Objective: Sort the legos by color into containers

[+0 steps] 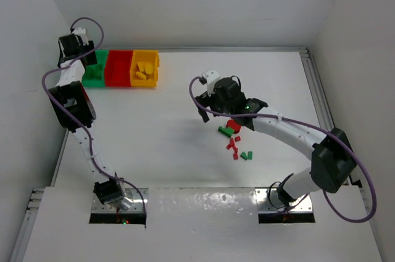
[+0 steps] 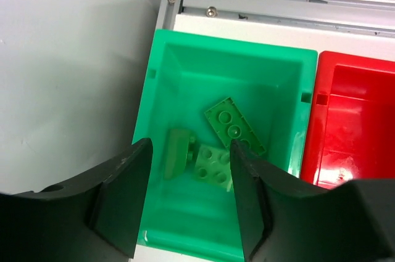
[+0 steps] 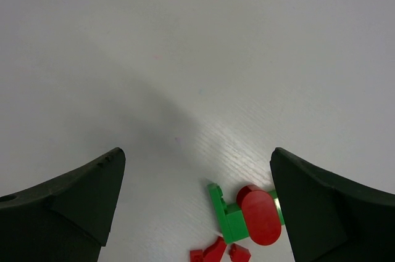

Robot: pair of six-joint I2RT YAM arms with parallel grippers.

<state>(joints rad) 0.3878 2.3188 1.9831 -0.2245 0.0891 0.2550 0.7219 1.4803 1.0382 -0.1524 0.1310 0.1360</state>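
Nearest, right of the middle of the white desk [image 1: 154, 145], a scatter of loose bricks [image 1: 237, 145] lies well apart from the bins. It holds a green piece [image 1: 247, 155] at the near end, small red bits [image 1: 233, 146] in the middle, and at the far end a flat green brick [image 3: 223, 216] touching a round red piece [image 3: 260, 216].

The right claw [image 3: 196, 151] hangs just beyond this far end. Its jaws are spread wide with nothing between them and bare desk below. Open desk runs left and far from here with nothing in the way.

In the far left corner three joined bins stand in a row: a green bin [image 1: 94, 77] at the left, a red bin [image 1: 117, 68] in the middle and a yellow bin [image 1: 145, 68] at the right. The yellow bin holds yellow bricks [image 1: 144, 71].

The left claw [image 2: 190, 145] hovers over the green bin, jaws apart and gripping nothing. Green bricks [image 2: 234, 123] lie on the bin's floor beneath it. The left wall [image 2: 68, 77] stands close beside this bin, and a metal rail [image 2: 278, 3] runs just behind the row, so room is tight there.
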